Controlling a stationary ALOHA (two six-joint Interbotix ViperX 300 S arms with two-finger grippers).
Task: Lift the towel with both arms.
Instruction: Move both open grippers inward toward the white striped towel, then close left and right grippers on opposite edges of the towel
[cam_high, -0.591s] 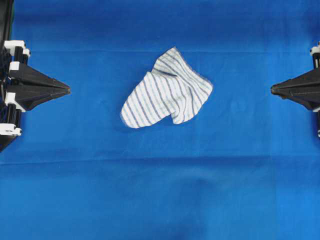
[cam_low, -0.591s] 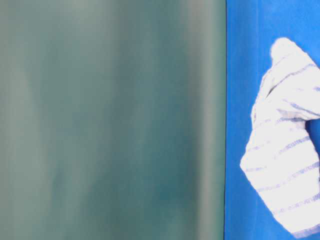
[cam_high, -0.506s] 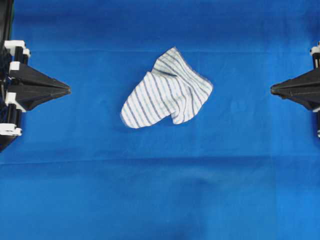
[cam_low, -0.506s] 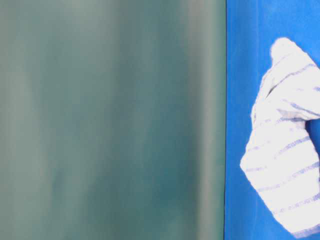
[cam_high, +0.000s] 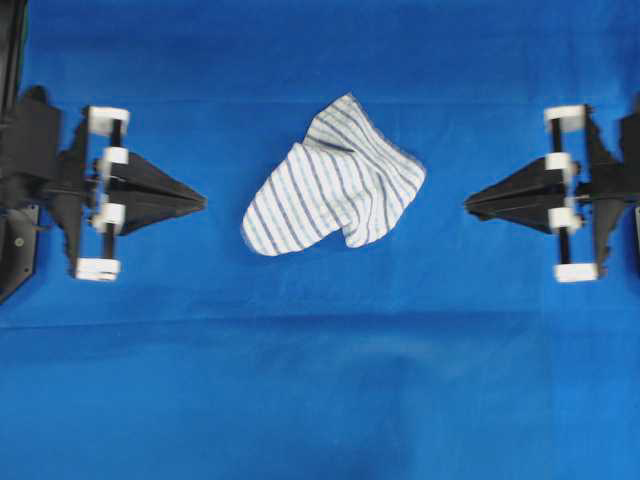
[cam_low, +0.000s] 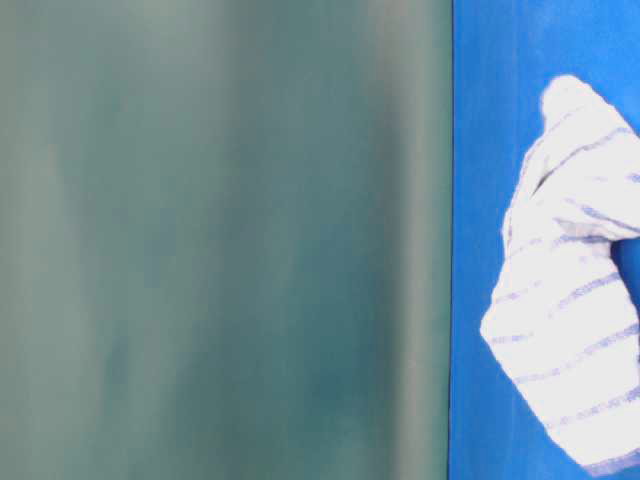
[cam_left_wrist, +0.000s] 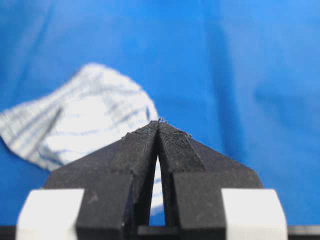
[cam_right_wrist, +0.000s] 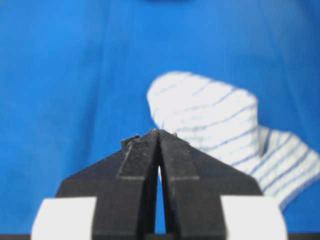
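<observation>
Jaws on both pointed black two-finger grippers are pinched together with nothing in them: left gripper (cam_high: 203, 201), right gripper (cam_high: 468, 205), each aimed inward. Between them, clear of both tips, the crumpled white cloth towel with thin blue-grey stripes (cam_high: 335, 180) lies on the plain blue tablecloth (cam_high: 320, 400). So honestly nothing's lifted yet; opening, gripping and raising are all left. No containers anywhere.
</observation>
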